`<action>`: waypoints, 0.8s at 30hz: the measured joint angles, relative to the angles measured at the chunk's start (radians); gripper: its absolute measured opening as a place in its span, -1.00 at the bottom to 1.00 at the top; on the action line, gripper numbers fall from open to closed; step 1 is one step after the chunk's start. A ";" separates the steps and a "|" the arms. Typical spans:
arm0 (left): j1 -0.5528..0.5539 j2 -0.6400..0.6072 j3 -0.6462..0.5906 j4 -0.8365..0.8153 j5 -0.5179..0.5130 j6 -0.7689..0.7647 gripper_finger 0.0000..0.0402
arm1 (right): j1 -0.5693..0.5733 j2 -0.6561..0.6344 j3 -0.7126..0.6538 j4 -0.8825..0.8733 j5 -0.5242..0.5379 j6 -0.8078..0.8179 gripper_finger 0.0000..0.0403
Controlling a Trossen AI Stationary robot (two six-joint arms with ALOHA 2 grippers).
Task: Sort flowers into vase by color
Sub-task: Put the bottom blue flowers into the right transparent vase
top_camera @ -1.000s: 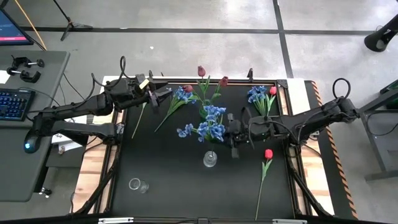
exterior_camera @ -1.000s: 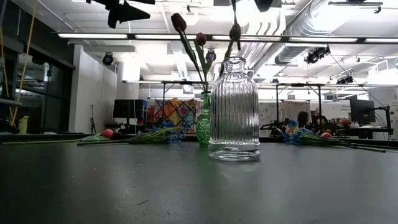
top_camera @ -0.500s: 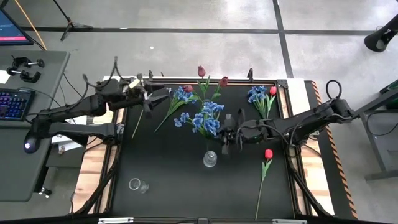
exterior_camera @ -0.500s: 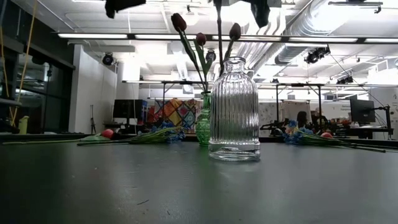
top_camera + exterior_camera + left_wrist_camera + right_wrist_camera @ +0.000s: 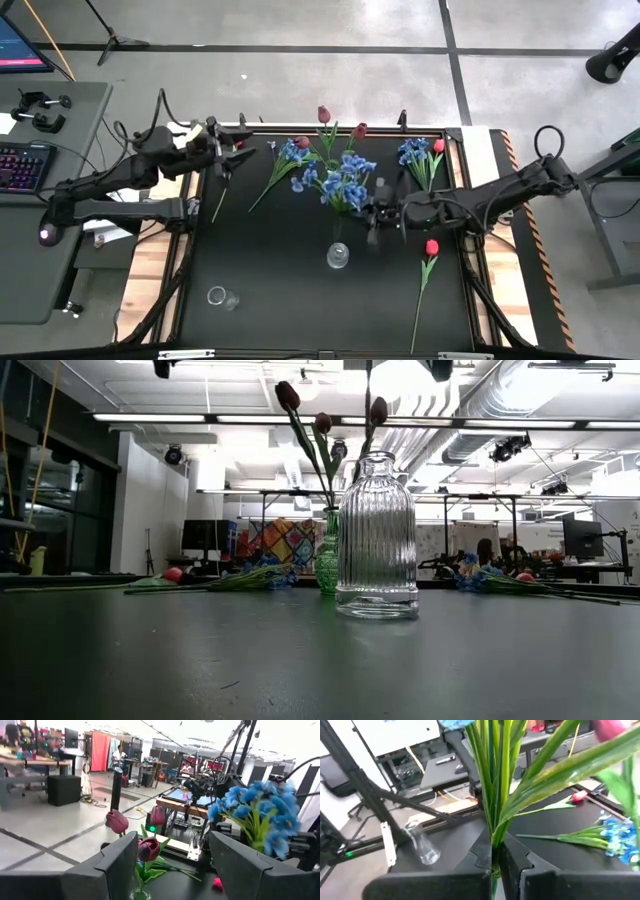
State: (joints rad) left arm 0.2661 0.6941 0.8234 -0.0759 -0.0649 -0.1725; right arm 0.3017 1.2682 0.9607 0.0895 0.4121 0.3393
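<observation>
R gripper (image 5: 373,216) pinches blue flower stem (image 5: 345,182) upright mid-table, lined up just behind clear vase (image 5: 338,256) for insertion; L gripper (image 5: 228,160) spread, empty, near table's rear-left corner.

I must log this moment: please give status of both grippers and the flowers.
Right gripper shut on blue flower bunch, above the clear ribbed vase. Left gripper open, empty, at table's far left edge. Nothing blocking the vase mouth.

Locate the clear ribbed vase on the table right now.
In the high view the clear ribbed vase stands near the table's middle, just in front of the blue flower bunch held in the right end effector, with the green vase behind it.
</observation>
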 joint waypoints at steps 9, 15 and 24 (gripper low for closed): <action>0.000 0.041 0.000 -0.002 -0.001 -0.036 0.17 | 0.041 0.046 0.000 -0.029 0.001 0.000 -1.00; 0.000 0.050 0.000 -0.001 -0.001 -0.053 0.17 | 0.047 0.095 0.000 -0.025 0.004 0.010 -1.00; 0.000 0.050 0.000 -0.005 -0.002 -0.058 0.17 | 0.047 0.104 0.000 -0.086 -0.014 0.180 -0.85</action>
State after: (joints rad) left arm 0.2657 0.7444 0.8230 -0.0813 -0.0669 -0.2303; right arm 0.3484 1.3723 0.9604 0.0036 0.3982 0.5194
